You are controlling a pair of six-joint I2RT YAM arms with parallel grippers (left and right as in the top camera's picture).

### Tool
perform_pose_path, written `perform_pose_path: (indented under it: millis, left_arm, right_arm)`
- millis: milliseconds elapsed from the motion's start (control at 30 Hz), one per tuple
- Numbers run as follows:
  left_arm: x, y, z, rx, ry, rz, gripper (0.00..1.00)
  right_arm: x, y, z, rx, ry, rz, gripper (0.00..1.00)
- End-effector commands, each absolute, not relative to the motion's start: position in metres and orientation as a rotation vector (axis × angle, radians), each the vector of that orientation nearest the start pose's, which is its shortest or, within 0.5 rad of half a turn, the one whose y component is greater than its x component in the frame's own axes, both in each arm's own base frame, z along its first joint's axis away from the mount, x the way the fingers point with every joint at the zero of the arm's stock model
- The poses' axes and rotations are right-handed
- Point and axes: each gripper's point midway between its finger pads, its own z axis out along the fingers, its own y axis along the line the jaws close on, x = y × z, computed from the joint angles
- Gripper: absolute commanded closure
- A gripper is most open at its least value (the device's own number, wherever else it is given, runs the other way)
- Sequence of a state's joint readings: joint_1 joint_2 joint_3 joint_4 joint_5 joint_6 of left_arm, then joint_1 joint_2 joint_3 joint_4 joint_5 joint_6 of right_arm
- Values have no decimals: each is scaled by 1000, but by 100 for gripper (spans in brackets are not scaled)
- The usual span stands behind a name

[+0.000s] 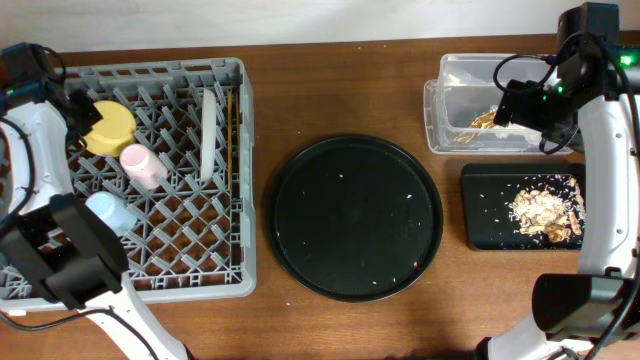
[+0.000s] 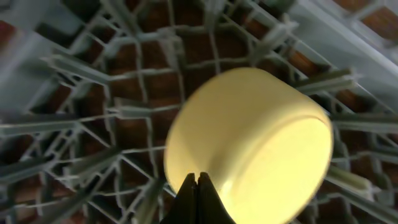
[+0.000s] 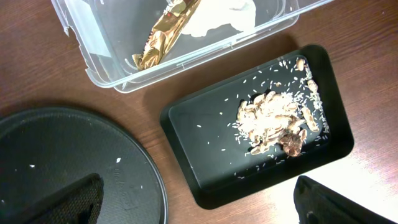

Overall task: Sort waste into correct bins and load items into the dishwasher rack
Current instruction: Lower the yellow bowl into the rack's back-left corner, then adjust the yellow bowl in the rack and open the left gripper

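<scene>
- Five items sit in the dishwasher rack (image 1: 190,287) overhead: yellow bowl (image 1: 108,128), pink cup (image 1: 143,165), light-blue cup (image 1: 108,210), white plate (image 1: 208,135) on edge, and what look like chopsticks (image 1: 233,130) by the right wall. The left gripper (image 1: 80,108) is at the bowl's edge with the pink cup just beside it, so a sideways pull could topple that cup.
- White specks dot the round black tray (image 1: 355,218), and those crumbs could go unsorted.
- Left wrist view: the fingers are clenched to a hairline seam at the bowl's lower rim, with nothing between them. The bowl rests tilted on the pegs. The bowl is not held and the picture blurred — a slip would drop the bowl crooked across the lattice.
- Right wrist view: the right gripper (image 3: 198,186) has its fingers spread wide, holding nothing. The gold wrapper (image 3: 161,34) and napkin (image 3: 217,12) lie in the clear tub (image 3: 93,56), and the food scraps (image 3: 273,118) lie in the shallow black tray (image 3: 205,124). Tub and tray sit close together — a low sweep could clip a wall and scatter the scraps.
</scene>
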State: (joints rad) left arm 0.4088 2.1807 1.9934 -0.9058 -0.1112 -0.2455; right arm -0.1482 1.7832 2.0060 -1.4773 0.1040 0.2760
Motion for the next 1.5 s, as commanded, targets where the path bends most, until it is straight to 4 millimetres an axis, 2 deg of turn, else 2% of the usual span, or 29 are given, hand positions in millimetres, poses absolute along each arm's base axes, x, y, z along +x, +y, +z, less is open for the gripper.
perform_pose_path:
  millis: [0,67,167,233,300,400,500,600,767,833,1200,1300,1333,1400,1467]
  left_arm:
    - [475,258,135,-943,2460,287,100]
    - [474,262,135,-980,2446,241,100]
    - [483,248,138,-946,2437,52,100]
    - [496,232,150,-882,2402,-122,100]
    - [505,219,165,-825,2366,-218,100]
    - [516,198,181,-706,2359,-226,100]
    - [519,182,175,-586,2415,-174,100]
    - [513,191,154,-625,2479,-20,100]
    - [506,202,119,-649,2559,49,100]
    - [503,212,114,-674,2560,69,100]
    - [481,261,113,-804,2519,103,100]
    - [471,275,113,-893,2496,96,100]
    - [470,276,114,-934,2479,62,100]
    - [478,262,124,-905,2442,-130,100]
    - [490,247,143,-832,2388,-270,100]
  right_arm:
    - [371,-74,259,608,2729,-114,1]
    - [371,-74,259,608,2729,-114,1]
    - [371,-74,259,608,2729,-114,2]
    - [371,-74,259,608,2729,-114,1]
    - [371,-74,259,607,2730,-114,1]
    - [371,-74,259,608,2729,-114,1]
    - [371,-74,259,608,2729,-114,1]
    - [371,-74,259,607,2730,-114,1]
    - [371,-74,259,607,2729,-114,1]
    - [371,-74,259,608,2729,-114,1]
    - [371,-74,259,607,2729,-114,1]
    - [371,-74,259,608,2729,-114,1]
    - [371,-74,259,607,2730,-114,1]
    - [371,-74,259,608,2729,-114,1]
    - [371,-74,259,608,2729,-114,1]
